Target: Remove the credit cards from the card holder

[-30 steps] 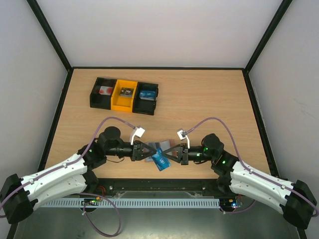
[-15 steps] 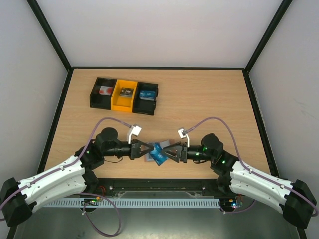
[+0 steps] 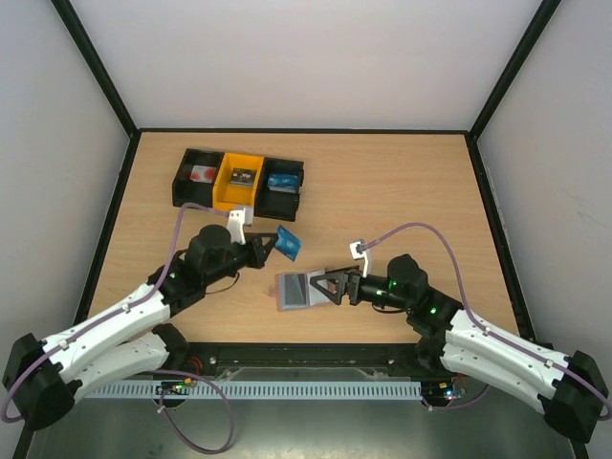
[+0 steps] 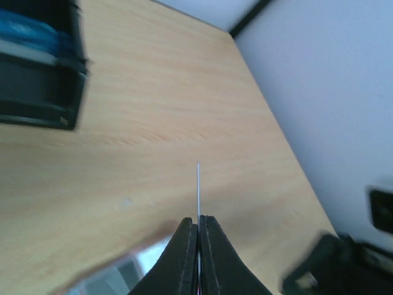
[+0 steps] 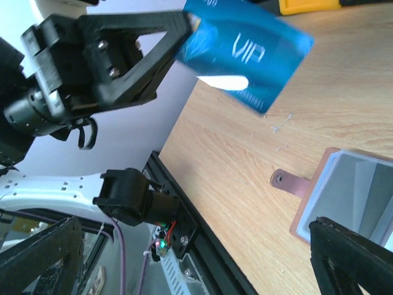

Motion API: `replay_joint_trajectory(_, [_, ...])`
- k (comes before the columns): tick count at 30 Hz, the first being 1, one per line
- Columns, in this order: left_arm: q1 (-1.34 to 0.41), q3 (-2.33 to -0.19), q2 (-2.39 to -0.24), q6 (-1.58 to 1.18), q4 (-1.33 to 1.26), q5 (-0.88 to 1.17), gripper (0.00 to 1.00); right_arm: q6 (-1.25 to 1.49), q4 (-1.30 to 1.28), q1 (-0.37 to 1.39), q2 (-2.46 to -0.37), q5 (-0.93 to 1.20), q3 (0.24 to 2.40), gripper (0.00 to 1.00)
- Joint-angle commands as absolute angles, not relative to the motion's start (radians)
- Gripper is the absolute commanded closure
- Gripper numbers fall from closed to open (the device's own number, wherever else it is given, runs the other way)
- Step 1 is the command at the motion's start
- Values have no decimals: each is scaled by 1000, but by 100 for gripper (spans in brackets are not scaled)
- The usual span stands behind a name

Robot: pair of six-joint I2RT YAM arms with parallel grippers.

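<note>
Two grippers, two very different jobs right now. Nearest us, the right gripper (image 3: pixel 316 287) stands spread wide at the right edge of the card holder (image 3: pixel 294 291), which lies opened flat on the table (image 3: pixel 402 191), pale blue-grey lining up, brown rim round it, snap tab (image 5: pixel 279 179) poking out. One finger overlaps that edge in the right wrist view; touching or not, I can't call it. Whether another card sits in those pockets, I can't call that either.

A little further out, the left gripper (image 3: pixel 272 245) is clenched tight on a blue credit card (image 3: pixel 288 243) marked VIP, held up off the wood, apart from the holder. From its own wrist camera the card is just a thin line squeezed between the fingers (image 4: pixel 184 252).

So that card looks out; the job now, I'd say, is putting it down cleanly. The pinch is on one end only, so it could swivel: bring it low, lay it flat, then let go.

Far side: a row of bins (image 3: pixel 260 196). Left black bin (image 3: pixel 191 198), something red and white. Yellow middle bin (image 3: pixel 235 204), a small dark item. Right black bin (image 3: pixel 279 210), something blue.
</note>
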State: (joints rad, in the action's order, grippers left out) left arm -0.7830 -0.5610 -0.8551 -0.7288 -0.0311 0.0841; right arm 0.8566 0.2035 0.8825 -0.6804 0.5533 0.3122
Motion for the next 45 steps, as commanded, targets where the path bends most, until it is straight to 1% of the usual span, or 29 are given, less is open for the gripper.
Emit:
replay_joint_trajectory(1, [-710, -642, -945, -683, -75, -94, 97, 844, 130, 881, -623, 469, 351, 2])
replay_joint_trajectory(7, [-581, -714, -1138, -632, -155, -134, 97, 850, 98, 881, -570, 377, 343, 2])
replay_joint_trajectory(15, [-458, -795, -1360, -598, -317, -96, 97, 835, 104, 881, -592, 346, 360, 2])
replay_joint_trajectory(20, [-442, -841, -1466, -586, -417, -91, 97, 845, 141, 881, -619, 342, 356, 2])
replay_joint_trajectory(23, [-439, -885, -1545, -592, -442, -86, 97, 827, 102, 882, -634, 327, 379, 2])
replay_joint_trajectory(29, [-423, -987, -1684, -592, -434, -90, 97, 819, 77, 882, -617, 305, 388, 2])
replay_joint_trajectory(45, [-402, -1136, -1919, -631, -475, -69, 97, 819, -27, 881, -583, 258, 419, 2])
